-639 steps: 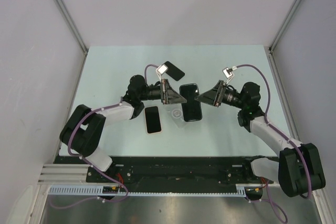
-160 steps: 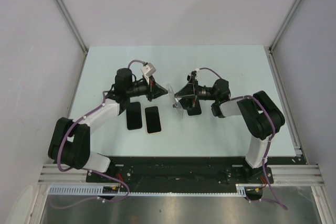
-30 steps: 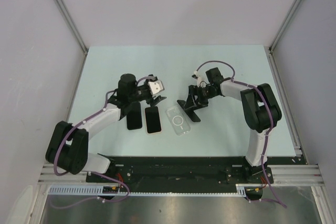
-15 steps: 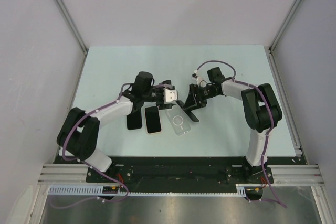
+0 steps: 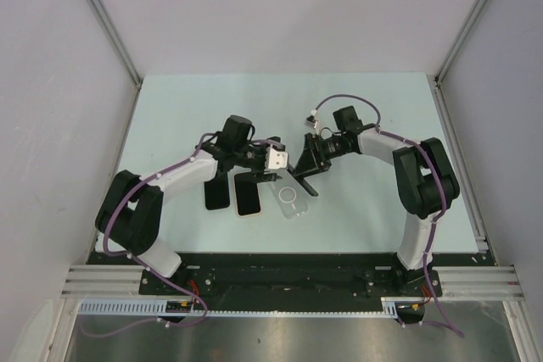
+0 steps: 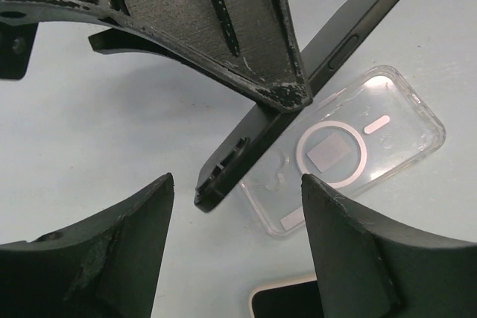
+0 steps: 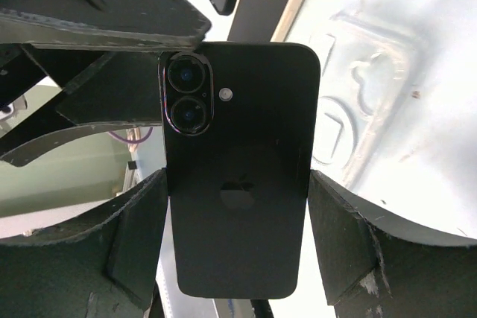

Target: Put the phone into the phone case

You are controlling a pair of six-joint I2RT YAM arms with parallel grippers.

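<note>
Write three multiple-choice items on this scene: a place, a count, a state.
1. Where does the clear case lie?
A) right of the cream-edged phone
B) left of it
C) on top of it

2. How many phones show in the top view?
A) one
B) two
C) three

3. The twin-lens phone is:
A) flat in the case
B) clamped, tilted, in the right jaws
C) loose on the table

Key:
1 A: the case sits to that phone's right.
2 C: that phone, the black flat phone and the held one.
3 B: both jaws press its sides.
</note>
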